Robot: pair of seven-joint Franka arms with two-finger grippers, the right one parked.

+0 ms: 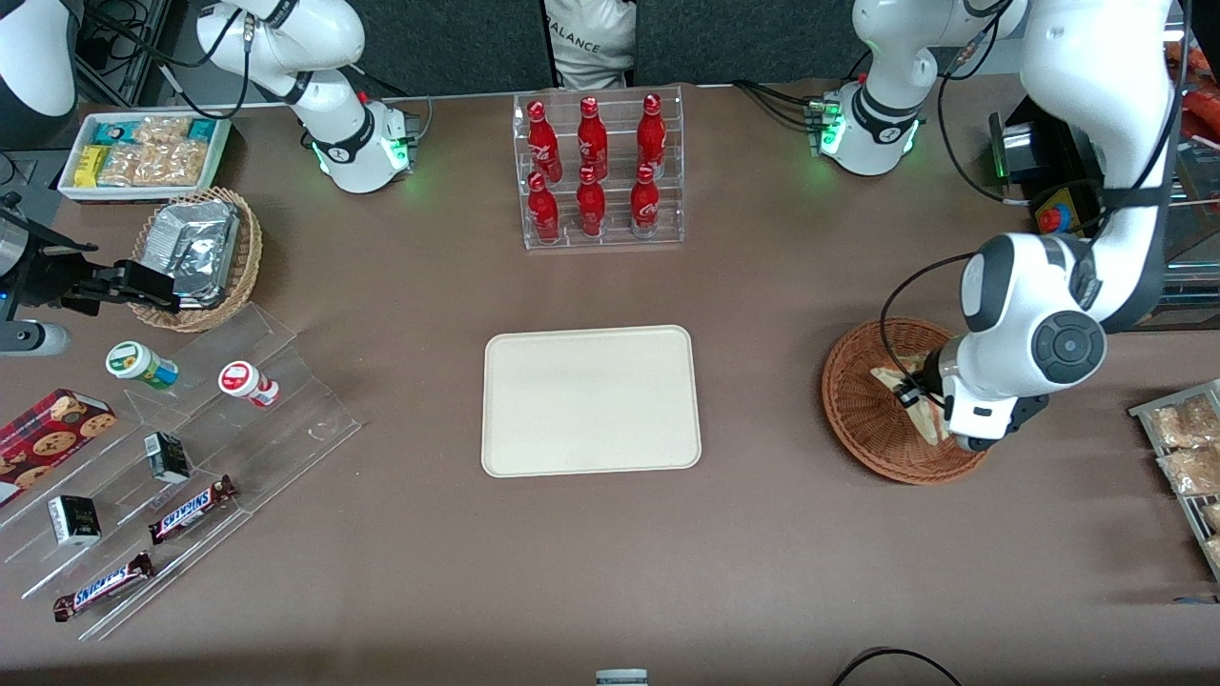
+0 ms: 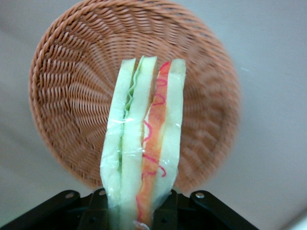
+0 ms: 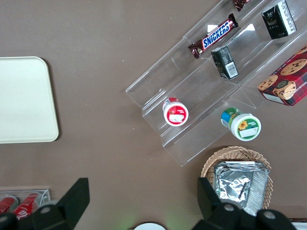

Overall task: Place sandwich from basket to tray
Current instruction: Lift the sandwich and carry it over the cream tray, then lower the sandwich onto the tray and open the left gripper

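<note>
The sandwich is a white bread wedge in clear wrap, with green filling on one side and red and orange on the other. My left gripper is shut on it, one black finger on each flat face. It hangs a little above the reddish-brown wicker basket. In the front view the gripper is over the basket with the sandwich showing beside the wrist. The cream-white tray lies bare in the table's middle, toward the parked arm from the basket.
A clear rack of red bottles stands farther from the camera than the tray. A tan basket with a foil pack, a white box of snacks and an acrylic stand with candy bars lie at the parked arm's end. A rack of packets sits at the working arm's end.
</note>
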